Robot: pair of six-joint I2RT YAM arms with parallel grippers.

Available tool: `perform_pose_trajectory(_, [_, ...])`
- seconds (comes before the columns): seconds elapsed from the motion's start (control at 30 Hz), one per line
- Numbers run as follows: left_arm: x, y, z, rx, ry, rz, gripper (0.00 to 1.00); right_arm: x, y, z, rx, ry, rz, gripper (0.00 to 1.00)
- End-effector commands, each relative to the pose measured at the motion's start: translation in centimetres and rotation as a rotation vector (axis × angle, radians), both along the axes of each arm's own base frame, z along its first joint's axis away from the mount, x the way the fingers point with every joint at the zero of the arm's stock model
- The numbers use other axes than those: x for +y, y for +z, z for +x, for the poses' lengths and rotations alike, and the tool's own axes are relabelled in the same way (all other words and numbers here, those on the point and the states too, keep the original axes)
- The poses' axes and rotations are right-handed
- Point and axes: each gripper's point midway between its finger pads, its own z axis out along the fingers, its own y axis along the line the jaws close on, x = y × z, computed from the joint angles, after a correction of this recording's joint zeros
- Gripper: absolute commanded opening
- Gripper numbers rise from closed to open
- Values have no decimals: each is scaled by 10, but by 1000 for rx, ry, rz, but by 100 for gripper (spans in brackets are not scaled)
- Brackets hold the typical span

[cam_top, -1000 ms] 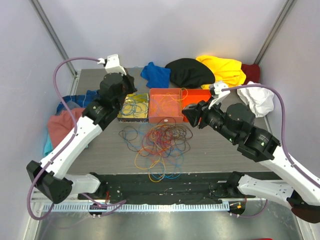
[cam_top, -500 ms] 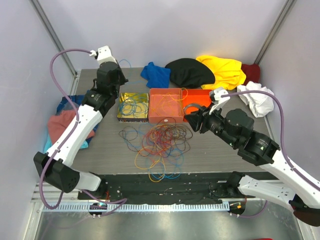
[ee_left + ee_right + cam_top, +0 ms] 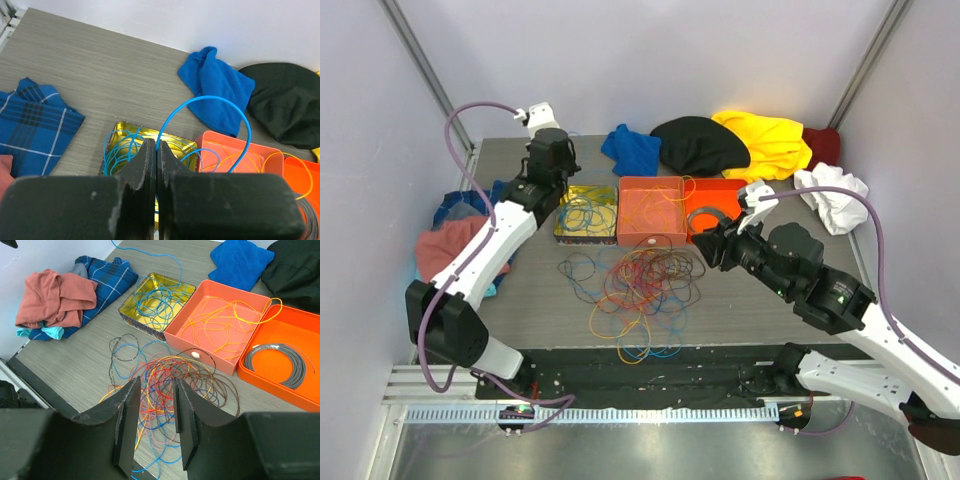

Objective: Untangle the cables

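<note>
The cables lie in a messy tangle (image 3: 640,285) of orange, red, blue and dark loops on the grey table, also seen in the right wrist view (image 3: 170,375). My left gripper (image 3: 560,160) is raised above the back left of the table. It is shut on a blue cable (image 3: 215,98) that arcs up from the jaws and drops over the gold tin (image 3: 117,127). The blue cable also shows in the right wrist view (image 3: 170,260). My right gripper (image 3: 156,382) is open and empty, held above the right side of the tangle (image 3: 705,245).
The gold tin (image 3: 560,232) holds blue loops. A salmon box (image 3: 650,182) holds orange loops. An orange tray (image 3: 728,188) holds a grey coil (image 3: 280,362). Blue (image 3: 632,148), black (image 3: 700,143), yellow (image 3: 765,138) and white (image 3: 832,198) cloths line the back; more cloths (image 3: 450,240) lie left.
My left arm has swung down and back from over the gold tin, carrying the blue cable. My right gripper has shifted slightly forward over the tangle.
</note>
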Motion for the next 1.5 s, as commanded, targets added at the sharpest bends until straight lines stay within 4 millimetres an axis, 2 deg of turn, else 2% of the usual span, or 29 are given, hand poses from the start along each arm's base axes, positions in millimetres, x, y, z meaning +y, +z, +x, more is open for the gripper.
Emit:
perform_pose_trajectory(0.0, [1, -19, 8, 12, 17, -6, 0, -1, 5, 3, -33, -16, 12, 40])
perform_pose_trajectory(0.2, [-3, -84, 2, 177, 15, 9, 0, -2, -1, 5, -33, -23, -7, 40])
perform_pose_trajectory(0.23, [-3, -101, -1, 221, 14, 24, 0, -3, -2, 5, -33, -24, -10, 39])
perform_pose_trajectory(0.37, [5, -133, -3, 317, 50, 78, 0, -2, -5, 6, -29, -24, -17, 39])
perform_pose_trajectory(0.53, [17, -145, -2, 365, 89, 89, 0, -3, -7, 6, -29, -26, -22, 39])
perform_pose_trajectory(0.8, [7, -184, -5, 488, 45, 97, 0, -1, -13, 9, -27, -28, -37, 38])
perform_pose_trajectory(0.9, [5, -191, -3, 503, 44, 94, 0, -2, -11, 8, -32, -27, -38, 38])
perform_pose_trajectory(0.97, [5, -194, -2, 510, 49, 96, 3, -3, -12, 8, -33, -31, -39, 38])
perform_pose_trajectory(1.07, [8, -186, 3, 506, 66, 110, 30, -3, -12, 8, -30, -32, -40, 38])
perform_pose_trajectory(1.1, [7, -177, 7, 488, 68, 115, 42, -4, -12, 8, -30, -35, -40, 39])
perform_pose_trajectory(1.2, [13, -161, 10, 464, 86, 145, 59, -4, -13, 8, -26, -34, -40, 39])
perform_pose_trajectory(1.33, [19, -131, 12, 433, 113, 158, 68, -4, -13, 8, -26, -34, -40, 39])
perform_pose_trajectory(1.43, [16, -113, 3, 407, 104, 120, 72, -3, -15, 8, -25, -32, -44, 38])
perform_pose_trajectory(1.47, [18, -106, -6, 387, 104, 110, 78, -3, -16, 9, -24, -34, -48, 38])
